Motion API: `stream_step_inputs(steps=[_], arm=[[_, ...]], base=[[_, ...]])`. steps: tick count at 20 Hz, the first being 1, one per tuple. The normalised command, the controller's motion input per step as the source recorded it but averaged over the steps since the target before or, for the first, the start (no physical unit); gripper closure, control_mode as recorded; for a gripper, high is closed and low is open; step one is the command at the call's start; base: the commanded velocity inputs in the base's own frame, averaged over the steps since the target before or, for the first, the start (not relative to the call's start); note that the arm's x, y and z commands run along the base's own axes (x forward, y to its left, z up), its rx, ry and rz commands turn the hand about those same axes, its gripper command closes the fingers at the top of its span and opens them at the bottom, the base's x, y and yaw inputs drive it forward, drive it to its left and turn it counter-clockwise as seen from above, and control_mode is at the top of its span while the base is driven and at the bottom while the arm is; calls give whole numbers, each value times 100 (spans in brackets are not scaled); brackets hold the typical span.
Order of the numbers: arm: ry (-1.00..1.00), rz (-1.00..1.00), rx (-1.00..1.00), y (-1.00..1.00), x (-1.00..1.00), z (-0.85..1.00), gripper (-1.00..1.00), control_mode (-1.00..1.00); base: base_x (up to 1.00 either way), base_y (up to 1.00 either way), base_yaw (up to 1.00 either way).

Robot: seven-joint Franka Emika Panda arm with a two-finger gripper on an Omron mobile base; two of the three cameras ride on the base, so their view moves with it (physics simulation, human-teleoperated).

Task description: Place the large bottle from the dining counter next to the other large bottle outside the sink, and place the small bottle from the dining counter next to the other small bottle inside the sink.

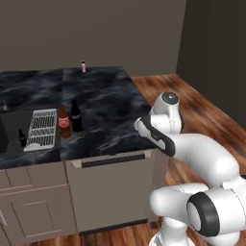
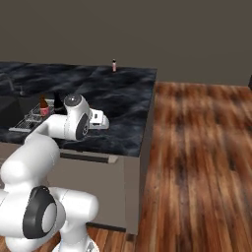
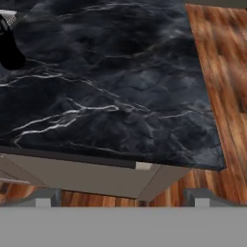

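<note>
Gripper (image 3: 123,193) wide open, empty, above counter's near edge; small pink bottle (image 1: 83,67) upright, well beyond, at far edge.

The white Franka arm with dark joints (image 1: 192,153) rises from its base, folds at the elbow and reaches forward and left, its wrist bent downward. In the hand view, the two-finger gripper (image 3: 123,195) points obliquely down, its jaws spread wide apart with nothing between the small grey finger tips (image 3: 46,197).
</note>
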Motion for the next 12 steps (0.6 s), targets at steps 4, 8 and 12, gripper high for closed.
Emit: stream_step_inputs(steps=[4,8,12], arm=[[0,0,0,0,0,0,-100,100],[0,0,0,0,0,0,-100,100],[0,0,0,0,0,0,-100,100]], base=[[0,-90,0],[0,-95,0],[0,-98,0]])
